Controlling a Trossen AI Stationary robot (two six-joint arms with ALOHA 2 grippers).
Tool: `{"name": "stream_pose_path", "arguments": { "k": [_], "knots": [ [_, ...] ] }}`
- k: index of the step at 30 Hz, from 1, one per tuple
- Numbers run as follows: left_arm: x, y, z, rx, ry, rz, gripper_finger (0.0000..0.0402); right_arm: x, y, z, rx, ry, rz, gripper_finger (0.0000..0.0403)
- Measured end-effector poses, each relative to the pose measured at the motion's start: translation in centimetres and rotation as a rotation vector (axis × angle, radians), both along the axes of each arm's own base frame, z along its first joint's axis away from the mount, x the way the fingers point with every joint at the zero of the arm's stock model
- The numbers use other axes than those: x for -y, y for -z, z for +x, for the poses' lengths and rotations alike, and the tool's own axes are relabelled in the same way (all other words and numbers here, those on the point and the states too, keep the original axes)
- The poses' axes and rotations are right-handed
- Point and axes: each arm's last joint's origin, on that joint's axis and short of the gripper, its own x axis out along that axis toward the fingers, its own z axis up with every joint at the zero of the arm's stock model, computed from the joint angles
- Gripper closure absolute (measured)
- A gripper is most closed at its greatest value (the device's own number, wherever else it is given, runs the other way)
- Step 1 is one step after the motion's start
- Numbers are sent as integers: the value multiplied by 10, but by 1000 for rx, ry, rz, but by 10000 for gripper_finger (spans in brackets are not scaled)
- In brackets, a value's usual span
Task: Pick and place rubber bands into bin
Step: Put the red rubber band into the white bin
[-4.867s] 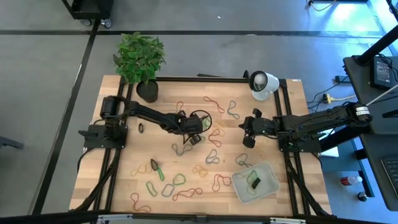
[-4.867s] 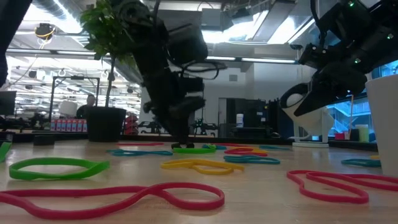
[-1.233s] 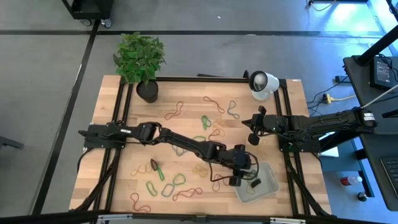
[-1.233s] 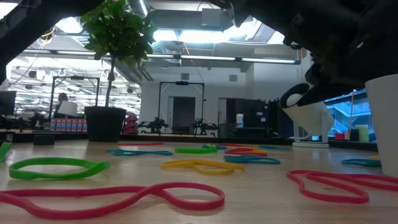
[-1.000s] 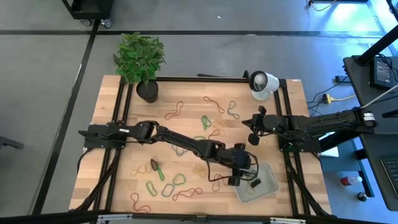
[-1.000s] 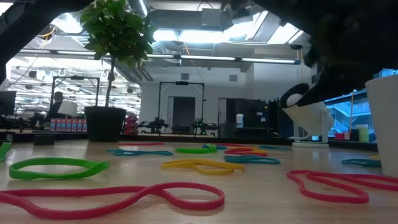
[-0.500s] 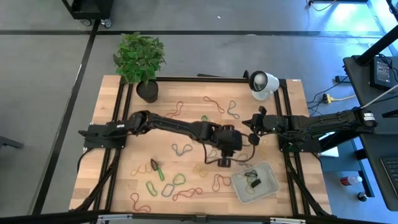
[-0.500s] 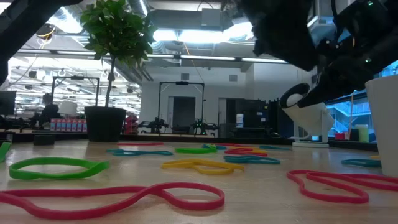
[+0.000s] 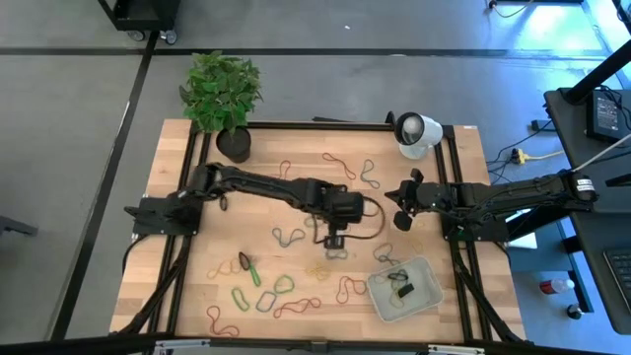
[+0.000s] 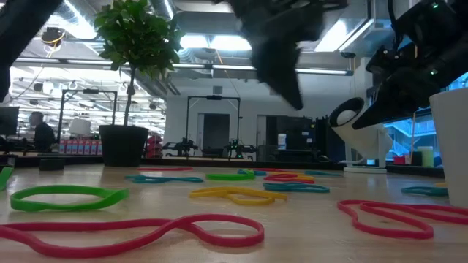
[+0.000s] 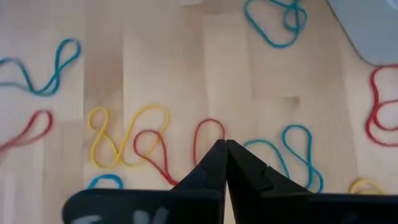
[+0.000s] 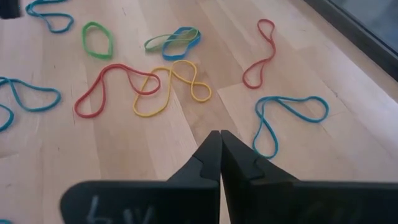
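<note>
Many rubber bands (image 9: 286,237) in several colours lie flat on the wooden table. The bin (image 9: 430,269), a pale translucent tray, sits near the right front corner with a few bands (image 9: 397,286) in it. My left gripper (image 9: 333,240) hangs shut and empty above the table's middle, left of the bin. In its wrist view its fingertips (image 11: 224,144) point down over a red band (image 11: 208,129), a yellow band (image 11: 124,140) and a blue band (image 11: 297,152). My right gripper (image 9: 401,219) waits shut at the right, above the table, with more bands (image 12: 171,87) ahead of it.
A potted plant (image 9: 222,94) stands at the far left corner. A white round device (image 9: 416,133) stands at the far right. Black rails (image 9: 182,247) run along both sides of the table. Green (image 10: 66,196) and red (image 10: 139,232) bands lie close to the low camera.
My left gripper has left the place over the bin and swung toward the table's far left, ending over the table's middle. It now points more steeply down. The bands in the bin lie where they were.
</note>
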Motion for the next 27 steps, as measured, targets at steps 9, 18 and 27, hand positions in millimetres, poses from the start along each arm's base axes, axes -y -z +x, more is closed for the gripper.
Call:
{"name": "stream_pose_path", "arguments": {
  "k": [9, 18, 27],
  "knots": [
    [-14, 17, -113, 275, -242, -62, 399, 0, -1, 1, 16, 13, 18, 398],
    [-8, 40, -208, 445, -338, -114, 399, 0, -7, 5, 111, 40, 60, 396],
    [-9, 56, -248, 627, -252, -43, 399, 1, -31, 23, 329, 56, -5, 366]
  ]
}}
